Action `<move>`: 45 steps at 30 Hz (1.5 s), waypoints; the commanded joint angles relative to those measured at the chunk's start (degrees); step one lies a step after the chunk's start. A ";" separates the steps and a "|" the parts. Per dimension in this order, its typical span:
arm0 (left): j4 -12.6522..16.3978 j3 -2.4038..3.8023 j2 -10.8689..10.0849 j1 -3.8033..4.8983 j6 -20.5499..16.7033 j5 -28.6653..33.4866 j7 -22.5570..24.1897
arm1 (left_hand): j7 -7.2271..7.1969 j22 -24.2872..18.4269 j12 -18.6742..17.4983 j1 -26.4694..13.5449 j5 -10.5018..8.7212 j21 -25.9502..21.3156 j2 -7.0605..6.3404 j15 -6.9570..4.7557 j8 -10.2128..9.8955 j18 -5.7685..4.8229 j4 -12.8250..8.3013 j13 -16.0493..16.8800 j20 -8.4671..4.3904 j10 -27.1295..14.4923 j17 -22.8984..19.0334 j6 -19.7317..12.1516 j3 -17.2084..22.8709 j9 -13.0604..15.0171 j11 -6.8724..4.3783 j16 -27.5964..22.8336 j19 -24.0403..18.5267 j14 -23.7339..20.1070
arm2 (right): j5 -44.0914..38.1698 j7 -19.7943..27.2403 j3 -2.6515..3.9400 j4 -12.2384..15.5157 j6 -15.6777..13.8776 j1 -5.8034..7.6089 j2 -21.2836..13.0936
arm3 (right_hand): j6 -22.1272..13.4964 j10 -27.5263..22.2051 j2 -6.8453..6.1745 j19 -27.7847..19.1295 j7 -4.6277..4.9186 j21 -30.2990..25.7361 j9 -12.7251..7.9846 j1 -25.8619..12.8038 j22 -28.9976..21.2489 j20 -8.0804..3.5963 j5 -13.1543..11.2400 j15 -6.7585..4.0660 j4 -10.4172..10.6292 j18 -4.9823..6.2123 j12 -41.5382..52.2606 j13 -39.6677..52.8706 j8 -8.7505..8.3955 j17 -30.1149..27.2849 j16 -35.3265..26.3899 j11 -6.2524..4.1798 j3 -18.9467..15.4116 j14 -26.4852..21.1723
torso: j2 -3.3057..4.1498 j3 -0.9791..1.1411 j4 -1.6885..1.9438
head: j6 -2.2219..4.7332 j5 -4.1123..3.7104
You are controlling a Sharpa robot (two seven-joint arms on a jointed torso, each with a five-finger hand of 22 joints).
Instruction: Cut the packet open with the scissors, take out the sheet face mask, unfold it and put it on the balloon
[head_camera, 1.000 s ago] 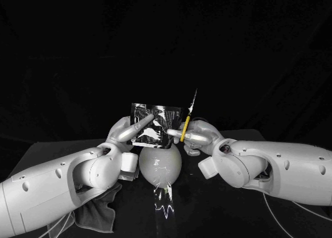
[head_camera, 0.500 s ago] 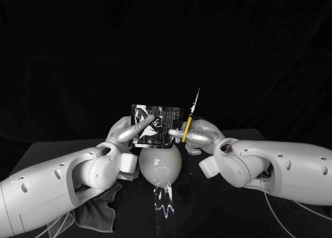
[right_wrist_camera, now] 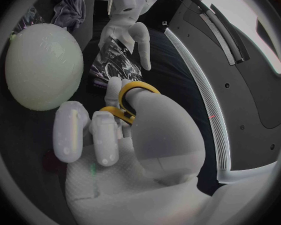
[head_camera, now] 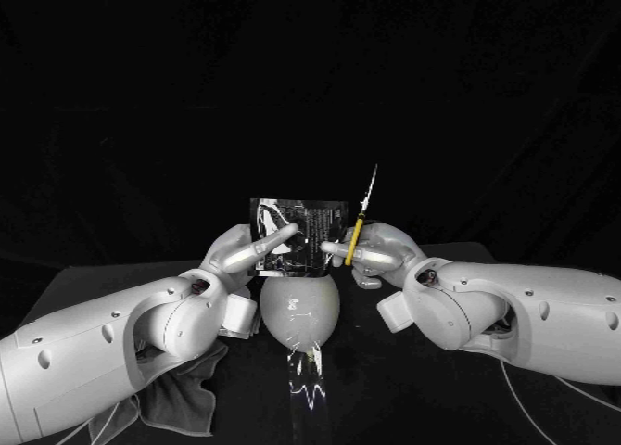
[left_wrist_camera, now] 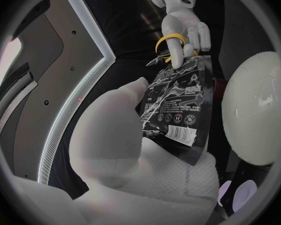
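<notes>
– One packet [head_camera: 296, 236], one pair of scissors [head_camera: 358, 221], one balloon [head_camera: 300, 311] and one cloth [head_camera: 177, 403] counted. Packet is pinched upright at frame centre by the left hand [head_camera: 244, 248], just above the balloon lying on the desk [head_camera: 418, 399].
– Scissors are gripped by the right hand [head_camera: 377, 255], fingers through the yellow loops, tips up, just right of the packet. Foil is judged thin, slick and floppy: best held near the top edge, beside the cut line, so it is kept taut.

White-armed; left hand [head_camera: 241, 252], right hand [head_camera: 379, 253] white
</notes>
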 commanded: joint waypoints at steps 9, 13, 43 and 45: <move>-0.18 0.06 -0.02 0.06 6.23 -9.36 -10.15 | 1.59 -2.53 0.55 2.81 -0.10 -2.91 0.13 0.12 -0.91 1.44 -0.84 0.24 1.06 -1.52 0.15 -0.54 -4.28 -0.54 0.32 -0.88 1.23 -0.54 | -5.86 -5.05 0.10 -0.15 1.58 0.50 -0.46 | -0.87 14.24 0.58 -0.17 -0.14 -0.50 6.19 -2.17 8.07 -0.38 0.13 -0.49 -1.27 0.22 33.47 -0.93 1.53 8.92 0.26 -4.79 3.77 4.68 | 0.01 0.00 -0.03 | -0.28 0.21; -0.54 0.06 0.07 0.06 7.67 -9.43 -11.24 | 1.11 -3.06 1.07 4.19 -0.09 -3.05 0.88 -0.31 -0.59 1.55 -1.37 0.36 0.52 -0.62 0.44 0.32 -4.65 -0.48 -0.13 -0.50 3.38 0.53 | -8.30 -7.46 0.10 -0.16 3.61 0.72 -0.50 | -1.00 14.24 0.45 -0.24 -0.13 -0.63 6.50 -2.33 8.03 -0.38 0.13 -0.50 -1.53 0.24 33.37 -1.09 1.64 8.97 0.28 -4.80 4.08 4.69 | -0.02 0.01 -0.06 | -0.35 0.24; -2.69 0.05 -0.04 0.11 14.30 -3.33 -17.33 | 0.60 -7.85 0.43 7.70 -0.11 -11.88 2.67 -0.81 -1.36 1.39 -0.85 0.17 -0.53 -0.85 0.55 0.45 -9.91 -1.26 -0.48 -2.58 10.51 3.21 | -16.33 -11.90 0.09 -0.35 6.50 1.35 -1.37 | -1.11 14.26 0.09 -0.15 -0.17 -0.53 7.18 -2.74 8.14 -0.38 0.13 -0.51 -2.11 0.21 33.08 -1.65 1.93 9.41 0.45 -4.83 4.69 4.79 | 0.01 0.05 0.07 | -0.86 0.33; -2.80 0.05 -0.02 0.11 14.29 -3.18 -17.42 | 0.59 -7.85 0.44 7.79 -0.11 -12.04 2.70 -0.81 -1.38 1.38 -0.85 0.17 -0.47 -0.86 0.53 0.45 -9.98 -1.27 -0.48 -2.61 10.42 3.25 | -16.39 -11.97 0.09 -0.34 6.51 1.35 -1.38 | -1.13 14.28 0.03 -0.08 -0.18 -0.42 7.30 -2.80 8.21 -0.38 0.13 -0.51 -2.23 0.18 33.10 -1.65 1.97 9.56 0.52 -4.83 4.82 4.82 | 0.03 0.06 0.08 | -0.87 0.36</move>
